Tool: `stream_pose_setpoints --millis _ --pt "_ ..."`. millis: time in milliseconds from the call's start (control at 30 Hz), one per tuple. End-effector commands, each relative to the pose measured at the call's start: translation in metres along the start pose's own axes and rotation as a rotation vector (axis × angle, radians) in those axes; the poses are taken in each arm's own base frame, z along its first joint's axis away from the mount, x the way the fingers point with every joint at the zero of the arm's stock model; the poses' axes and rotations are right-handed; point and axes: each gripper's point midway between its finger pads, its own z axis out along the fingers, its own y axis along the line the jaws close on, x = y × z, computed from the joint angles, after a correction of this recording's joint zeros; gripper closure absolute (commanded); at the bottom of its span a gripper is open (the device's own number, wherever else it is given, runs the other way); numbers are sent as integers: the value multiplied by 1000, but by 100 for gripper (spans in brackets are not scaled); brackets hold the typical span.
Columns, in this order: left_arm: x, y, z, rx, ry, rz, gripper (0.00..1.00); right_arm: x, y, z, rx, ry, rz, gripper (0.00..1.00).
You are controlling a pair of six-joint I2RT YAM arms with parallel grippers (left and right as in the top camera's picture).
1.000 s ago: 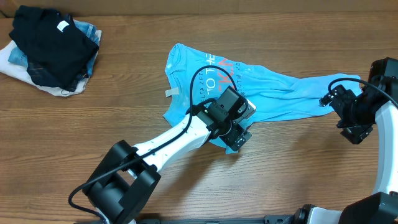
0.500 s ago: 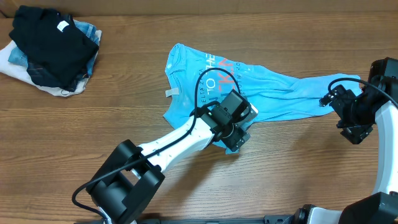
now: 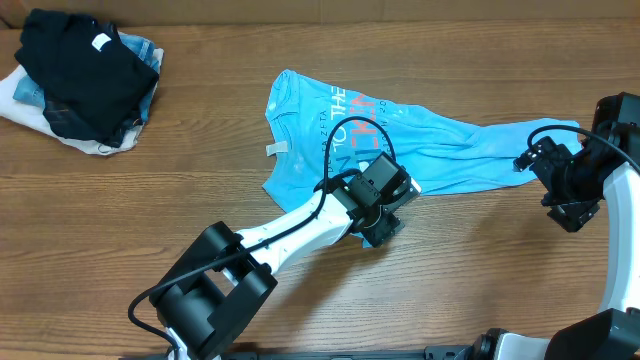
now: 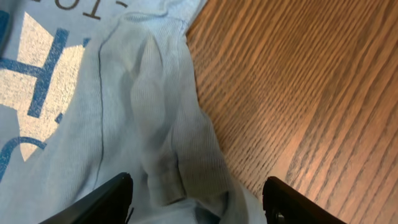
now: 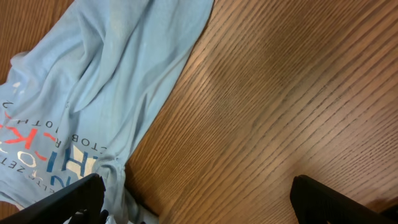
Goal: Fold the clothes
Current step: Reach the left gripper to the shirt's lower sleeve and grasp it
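My sky-blue shirt (image 3: 300, 140) carries white block letters (image 3: 338, 96) reading "THE", lying sideways seen from overhead. Pink letters (image 3: 364, 106) beside them are partly hidden and unreadable. A thin line of small white lettering (image 3: 325, 128) seems to include "ZETA". My left wrist view shows a large dark blue "H" (image 4: 38, 68).

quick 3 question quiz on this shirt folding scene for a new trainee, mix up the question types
1. True or false: the blue shirt lies folded in a neat rectangle.
2. What colour is the tagged garment at the overhead view's upper left?
3. The left gripper is at: A) the blue shirt's edge, B) the tagged garment, C) bare wood far from any cloth.
Key: 1 false; 2 black; 3 A.
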Motion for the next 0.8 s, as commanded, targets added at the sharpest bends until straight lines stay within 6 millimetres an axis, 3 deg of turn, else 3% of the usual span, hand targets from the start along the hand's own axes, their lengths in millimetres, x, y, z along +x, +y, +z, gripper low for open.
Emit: stream_pose_setpoints --millis 0,100,300,467,633,767 --pt "-6 1 8 -2 -9 22 33 -1 1 -1 -6 -5 -7 0" --pt "-6 1 10 -3 -11 25 36 -1 1 -1 -6 -5 -7 0" --pt "-15 7 10 -34 -45 27 61 -1 1 -1 -5 -5 -7 0" --pt "-15 11 9 -55 -44 14 95 -1 1 -1 -6 -6 -8 0" --pt "-14 10 -7 -56 0 -20 96 -2 2 -1 -8 -9 -8 0" --pt "-15 8 -40 -57 58 -57 96 -3 2 -1 -10 -13 -8 0"
